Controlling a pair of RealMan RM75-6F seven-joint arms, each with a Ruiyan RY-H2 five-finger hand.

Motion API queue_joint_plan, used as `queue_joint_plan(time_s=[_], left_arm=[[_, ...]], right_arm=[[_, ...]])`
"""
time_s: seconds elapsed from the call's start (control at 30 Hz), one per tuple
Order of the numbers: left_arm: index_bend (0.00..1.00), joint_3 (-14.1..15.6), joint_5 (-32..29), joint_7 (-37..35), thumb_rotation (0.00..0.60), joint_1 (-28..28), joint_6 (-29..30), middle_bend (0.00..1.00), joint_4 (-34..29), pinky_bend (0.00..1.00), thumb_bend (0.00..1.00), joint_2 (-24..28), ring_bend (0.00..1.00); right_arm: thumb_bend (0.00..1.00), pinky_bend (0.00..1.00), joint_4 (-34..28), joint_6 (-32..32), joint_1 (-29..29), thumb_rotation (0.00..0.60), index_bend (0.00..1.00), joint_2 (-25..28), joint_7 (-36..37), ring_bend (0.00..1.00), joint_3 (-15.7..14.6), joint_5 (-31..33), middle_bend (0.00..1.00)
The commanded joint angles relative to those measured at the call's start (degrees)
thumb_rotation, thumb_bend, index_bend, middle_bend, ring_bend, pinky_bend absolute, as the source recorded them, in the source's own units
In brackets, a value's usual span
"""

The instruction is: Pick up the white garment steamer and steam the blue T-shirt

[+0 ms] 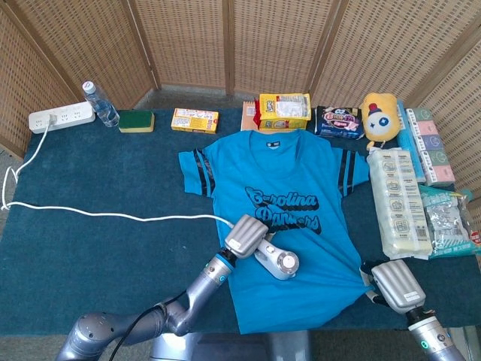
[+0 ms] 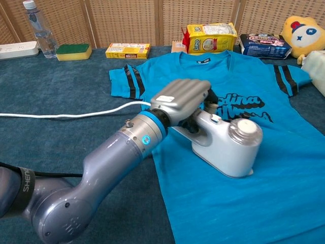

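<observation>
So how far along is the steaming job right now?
Pickup is done: the left robot hand grips the white garment steamer. In hand: the steamer rests on the blue T-shirt, below its print. Left: the remaining fabric. The right robot hand sits at the hem corner.
</observation>
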Motion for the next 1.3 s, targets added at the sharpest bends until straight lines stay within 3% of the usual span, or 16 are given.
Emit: queue_joint_plan(time_s=[0.03,0.6,1.03,1.3], left_arm=[[0.7,-1.3,-0.82,-0.74,0.6,0.38,0.31,0.75,1.24,0.75,0.38,0.53,0.67],[0.7,-2.57,-1.86,-1.12,0.6,2.74,1.22,0.75,0.13,0.75,0.37,6.19,0.67],[0.7,-5.46,-5.61,-0.14,0.6,3.14,0.67,0.75,3.42,0.75,0.38,6.18,0.67],[0.7,-7.92,-8.53,3.06,0.6,2.86,1.03,0.75,2.2,0.75,0.38,5.8,0.67]], right_arm=[[0.42,0.79,-0.14,-0.13,0.05,0.6,0.66,-0.05,-0.17,0.63,0.02,0.03,0.58],[0.42,0.79,-1.18,-0.77,0.28,0.6,0.66,-0.1,-1.49,0.63,0.15,0.23,0.59],[0.42,0.79,-1.47,-1.04,0.31,0.6,0.66,0.04,-1.89,0.63,0.27,0.66,0.59],[0.42,0.79,-1.58,-0.82,0.14,0.6,0.66,0.23,-1.9,0.63,0.25,0.72,0.59]])
